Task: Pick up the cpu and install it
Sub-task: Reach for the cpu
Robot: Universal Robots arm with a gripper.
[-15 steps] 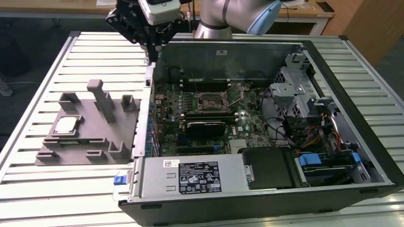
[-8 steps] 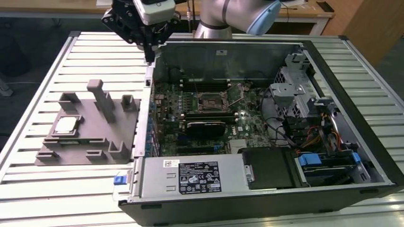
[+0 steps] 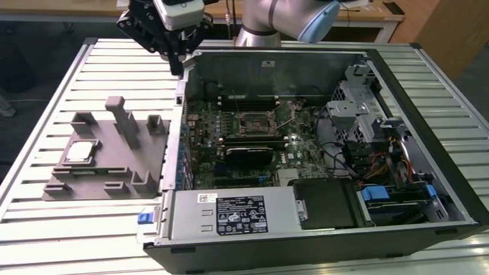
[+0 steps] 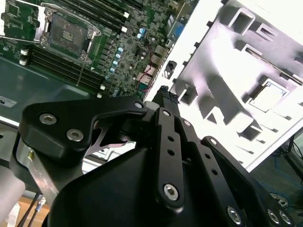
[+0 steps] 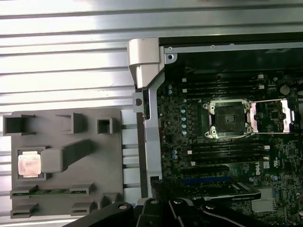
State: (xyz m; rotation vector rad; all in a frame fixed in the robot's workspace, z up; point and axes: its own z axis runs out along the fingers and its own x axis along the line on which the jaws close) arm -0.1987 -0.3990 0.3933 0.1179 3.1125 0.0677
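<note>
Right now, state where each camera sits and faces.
Exterior view: off the arm, above the open computer case; arm and gripper show.
First wrist view: on the wrist, looking down past the gripper at the fixture block.
Second wrist view: on the wrist, behind the gripper.
Shared: cpu in the fixture block, open socket.

In the exterior view a black label (image 3: 242, 216) and a small white sticker (image 3: 206, 199) sit on the power supply housing (image 3: 189, 222). Both carry print and small marks too fine to read. In the first wrist view, white lettering (image 5: 262, 165) on the motherboard (image 5: 176, 124) reads "DELL".
</note>
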